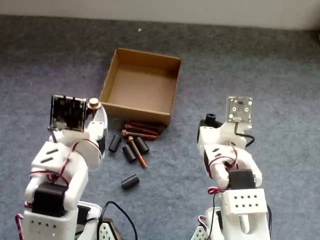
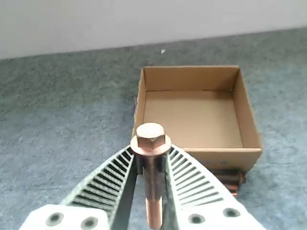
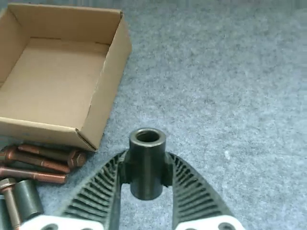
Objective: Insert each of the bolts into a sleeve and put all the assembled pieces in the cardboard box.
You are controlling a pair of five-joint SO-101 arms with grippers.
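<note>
Soft, even, fairly bright light, perhaps from overhead; faint shadow beside cardboard box (image 1: 135,111), pale sheen on bolt (image 2: 150,139).

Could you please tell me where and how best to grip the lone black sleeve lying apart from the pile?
Grip the lone sleeve across the middle of its round body, probably straight down from above: it lies on its side on the carpet, nothing touching it, so both flanks are free.

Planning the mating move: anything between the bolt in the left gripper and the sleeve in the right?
Nothing visible in the air between the bolt in the left gripper and the sleeve in the right gripper. The cardboard box's near corner and the loose bolts sit on the carpet between the arms, seemingly lower.
</note>
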